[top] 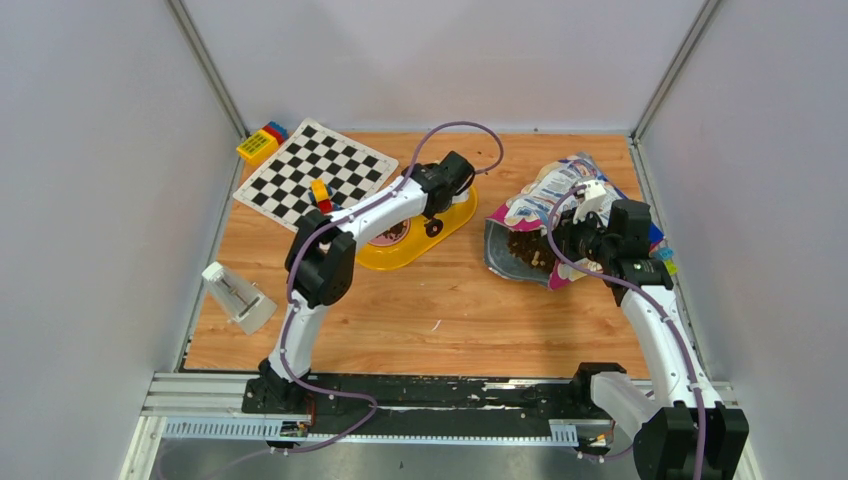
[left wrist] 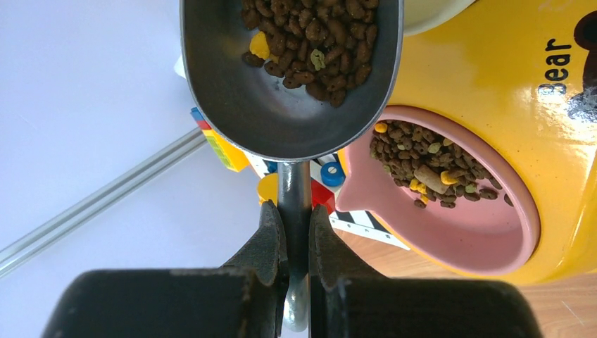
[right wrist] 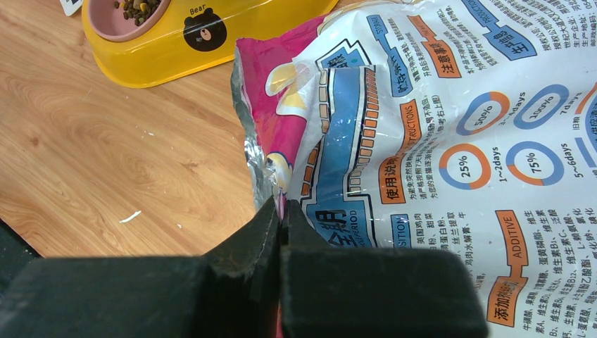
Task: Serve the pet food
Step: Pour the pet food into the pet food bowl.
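Observation:
My left gripper (left wrist: 296,215) is shut on the handle of a grey scoop (left wrist: 281,105). The scoop holds a pile of brown pet food (left wrist: 313,35) and hangs tilted over the yellow feeder (left wrist: 479,77). The feeder's pink bowl (left wrist: 457,232) has more kibble (left wrist: 429,169) in it. In the top view the left gripper (top: 455,180) is at the feeder's (top: 400,250) back edge. My right gripper (right wrist: 280,208) is shut on the edge of the open food bag (right wrist: 422,105). The bag (top: 545,200) lies to the right, with kibble (top: 528,250) showing in its mouth.
A chessboard (top: 315,175) lies at the back left with small coloured blocks (top: 322,195) on its near corner. More toy blocks (top: 262,140) sit in the back left corner. A white object (top: 238,297) stands at the table's left edge. Walls enclose three sides.

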Controlling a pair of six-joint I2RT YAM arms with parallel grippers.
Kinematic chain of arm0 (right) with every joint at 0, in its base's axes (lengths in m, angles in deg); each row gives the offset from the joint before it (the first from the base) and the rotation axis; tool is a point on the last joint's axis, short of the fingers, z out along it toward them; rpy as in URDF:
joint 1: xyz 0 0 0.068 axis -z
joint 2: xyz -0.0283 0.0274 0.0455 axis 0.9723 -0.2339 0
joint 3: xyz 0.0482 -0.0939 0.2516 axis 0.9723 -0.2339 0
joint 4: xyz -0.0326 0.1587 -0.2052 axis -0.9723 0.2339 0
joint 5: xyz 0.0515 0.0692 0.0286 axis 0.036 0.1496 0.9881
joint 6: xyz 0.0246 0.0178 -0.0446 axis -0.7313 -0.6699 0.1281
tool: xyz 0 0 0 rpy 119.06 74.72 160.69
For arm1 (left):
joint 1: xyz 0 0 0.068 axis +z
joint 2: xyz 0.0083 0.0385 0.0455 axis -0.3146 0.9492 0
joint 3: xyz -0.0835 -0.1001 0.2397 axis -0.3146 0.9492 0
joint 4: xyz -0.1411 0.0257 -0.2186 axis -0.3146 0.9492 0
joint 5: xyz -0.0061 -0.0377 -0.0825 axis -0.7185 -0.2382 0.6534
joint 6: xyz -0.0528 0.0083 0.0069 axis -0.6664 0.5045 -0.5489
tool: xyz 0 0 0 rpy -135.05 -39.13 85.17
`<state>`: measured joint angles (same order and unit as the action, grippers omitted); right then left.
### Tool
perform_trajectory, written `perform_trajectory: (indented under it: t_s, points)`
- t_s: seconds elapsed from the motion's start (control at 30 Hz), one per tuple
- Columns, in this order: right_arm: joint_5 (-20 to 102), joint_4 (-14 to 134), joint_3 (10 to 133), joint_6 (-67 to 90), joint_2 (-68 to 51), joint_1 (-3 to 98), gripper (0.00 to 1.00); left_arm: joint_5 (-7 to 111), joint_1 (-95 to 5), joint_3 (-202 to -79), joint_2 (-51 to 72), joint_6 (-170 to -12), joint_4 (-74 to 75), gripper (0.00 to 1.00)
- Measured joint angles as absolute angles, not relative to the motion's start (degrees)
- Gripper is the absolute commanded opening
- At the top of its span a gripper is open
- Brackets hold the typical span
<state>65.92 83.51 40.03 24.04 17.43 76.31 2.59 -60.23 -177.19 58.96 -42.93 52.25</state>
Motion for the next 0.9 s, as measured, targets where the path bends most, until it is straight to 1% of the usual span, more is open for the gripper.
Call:
perform_trajectory:
  t_s: [0.6, 0.9]
  points:
    - [65.9, 83.5, 40.0, 24.1, 17.5, 76.3, 0.00, -3.3, -62.2, -173.4, 55.2, -37.3, 46.7, 0.00]
    - [66.2, 83.7, 40.0, 24.1, 17.8, 76.4, 0.00, -5.6, -63.1, -168.5, 53.7, -34.3, 42.9, 0.00]
